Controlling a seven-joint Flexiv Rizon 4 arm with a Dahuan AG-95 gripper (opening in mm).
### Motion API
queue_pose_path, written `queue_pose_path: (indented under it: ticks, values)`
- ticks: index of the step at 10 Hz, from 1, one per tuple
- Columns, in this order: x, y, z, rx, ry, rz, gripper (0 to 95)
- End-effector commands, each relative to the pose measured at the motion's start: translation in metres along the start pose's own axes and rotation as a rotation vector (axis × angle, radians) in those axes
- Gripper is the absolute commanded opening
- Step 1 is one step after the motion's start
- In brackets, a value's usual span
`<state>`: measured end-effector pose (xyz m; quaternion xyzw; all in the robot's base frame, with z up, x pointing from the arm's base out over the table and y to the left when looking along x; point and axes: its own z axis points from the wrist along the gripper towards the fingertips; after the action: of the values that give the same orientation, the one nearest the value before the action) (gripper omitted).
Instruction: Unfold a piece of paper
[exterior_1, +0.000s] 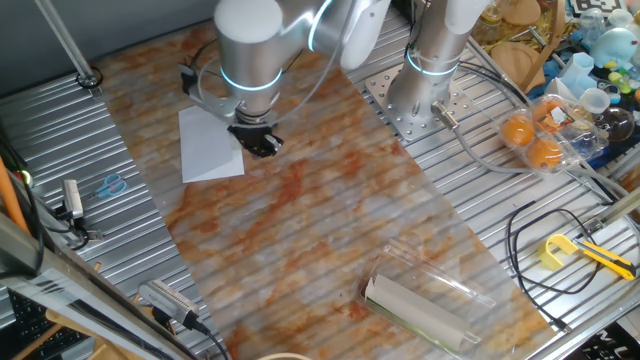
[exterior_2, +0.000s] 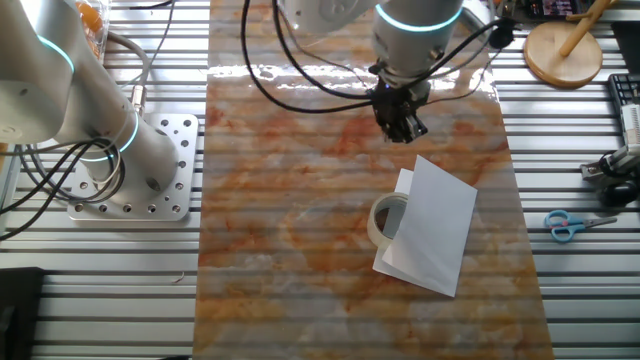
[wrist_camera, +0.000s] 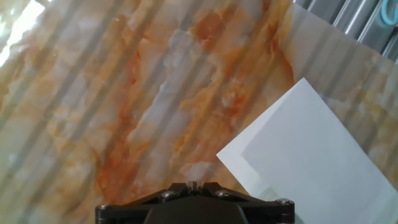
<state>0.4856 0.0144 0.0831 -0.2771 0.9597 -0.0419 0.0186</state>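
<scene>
Folded plain white paper sheet (exterior_2: 430, 225) lying beside clear tape roll (exterior_2: 385, 218), black 2-finger gripper (exterior_2: 403, 125) hovering near, fingers closed together

Fingertips of the gripper (wrist_camera: 194, 202) visible at the hand view's lower edge, jaws closed. Piece of paper (wrist_camera: 317, 155) cropped at right and bottom there. Tape roll (exterior_2: 385, 218) half hidden under the paper. In 1 fixed view, gripper perhaps masking the paper's corner.
</scene>
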Motion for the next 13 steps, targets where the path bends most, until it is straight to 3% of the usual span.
queue_pose_path:
  ticks: [1, 3, 8, 9, 13]
  values:
    - [-0.003, -0.001, 0.005, -0.005, 0.005, -0.014, 0.0]
    - [-0.004, -0.001, 0.011, -0.006, -0.001, -0.023, 0.0]
    - [-0.003, -0.002, 0.024, 0.006, -0.001, 0.097, 0.0]
    - [-0.002, -0.003, 0.030, 0.009, -0.008, 0.096, 0.0]
    - [-0.002, -0.008, 0.034, 0.022, -0.008, 0.063, 0.0]
